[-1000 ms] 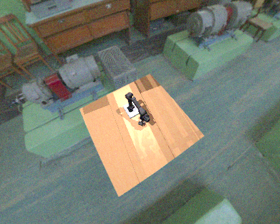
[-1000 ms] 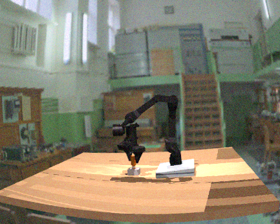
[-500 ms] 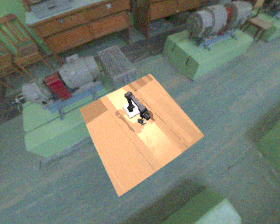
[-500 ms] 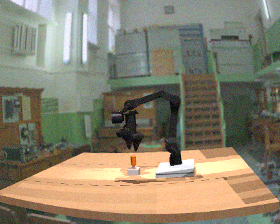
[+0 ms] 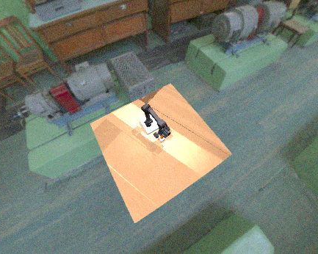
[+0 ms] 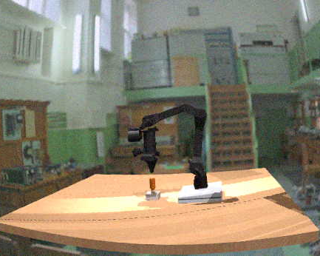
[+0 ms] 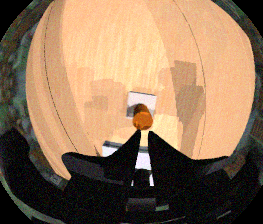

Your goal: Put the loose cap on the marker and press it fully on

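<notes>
Tabletop (image 5: pixel 155 176) (image 6: pixel 100 229) (image 7: pixel 107 40) from above: orange cap (image 5: pixel 161 137) (image 6: pixel 152 183) (image 7: pixel 143 120) at small pale block (image 5: pixel 162 140) (image 6: pixel 152 195) (image 7: pixel 151 101), beside claw (image 5: pixel 162 135) (image 6: pixel 151 172) (image 7: pixel 143 133). From outside: cap upright on marker (image 6: pixel 152 190) in block; claw above, apart from cap, tips together, pointing down; full seating too small to tell. From wrist: narrow gap between tips, nothing gripped; cap just ahead, over block.
</notes>
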